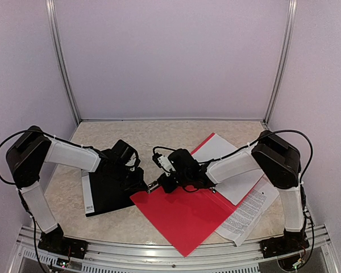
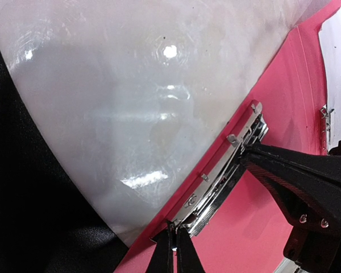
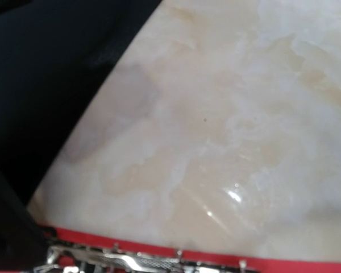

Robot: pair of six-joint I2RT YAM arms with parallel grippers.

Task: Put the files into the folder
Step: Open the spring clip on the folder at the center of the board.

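Red folder (image 1: 187, 219): open and flat at the centre of the table (image 1: 131, 133).
Files (image 1: 247, 213): white sheets overlapping the folder's right side, seen in the top view only. One is printed, its text too small to read.
Black cover (image 1: 111, 193): left of the folder.
Metal clip (image 2: 227, 170): along the folder's edge, clear in the wrist views only.
Left gripper (image 2: 175, 253): fingers pinched together at the clip's near end.
Right gripper (image 2: 249, 152): closed, tip on the clip.

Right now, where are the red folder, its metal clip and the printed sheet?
red folder (image 1: 187, 219): top external view, on the bare middle of its open cover.
metal clip (image 2: 219, 179): left wrist view, halfway along the silver bar.
printed sheet (image 1: 247, 216): top external view, on the text-covered part sticking out past the folder's right edge.
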